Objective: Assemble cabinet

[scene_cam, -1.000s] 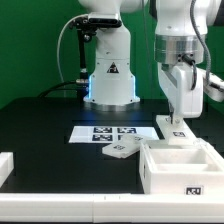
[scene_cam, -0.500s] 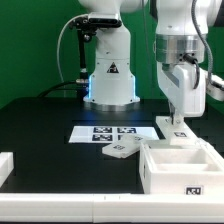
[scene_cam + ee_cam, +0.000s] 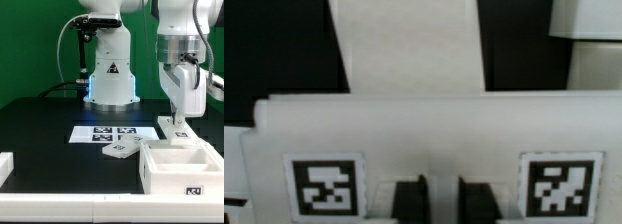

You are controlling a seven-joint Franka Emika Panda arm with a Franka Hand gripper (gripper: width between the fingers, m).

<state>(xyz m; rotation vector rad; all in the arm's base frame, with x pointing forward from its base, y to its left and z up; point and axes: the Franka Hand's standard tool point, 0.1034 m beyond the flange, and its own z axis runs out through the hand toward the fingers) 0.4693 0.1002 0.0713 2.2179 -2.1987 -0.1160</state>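
The white cabinet box [image 3: 165, 178] stands open-topped at the front on the exterior view's right, with a tag on its front wall. Just behind it a white panel [image 3: 167, 128] is held in my gripper above the black table. My gripper [image 3: 178, 122] points straight down onto it. In the wrist view the panel [image 3: 438, 130] shows a tag on each side of my dark fingers [image 3: 402, 202], and a narrow white ridge fills the gap at my gripper [image 3: 439, 200]. The jaws stand nearly closed on that ridge. A smaller tagged white panel [image 3: 120, 150] lies flat left of the box.
The marker board [image 3: 93, 131] lies flat mid-table in front of the robot base [image 3: 110, 80]. Another white part [image 3: 5, 166] sits at the exterior view's left edge. A grey-white long surface [image 3: 402, 45] runs away beyond the held panel in the wrist view.
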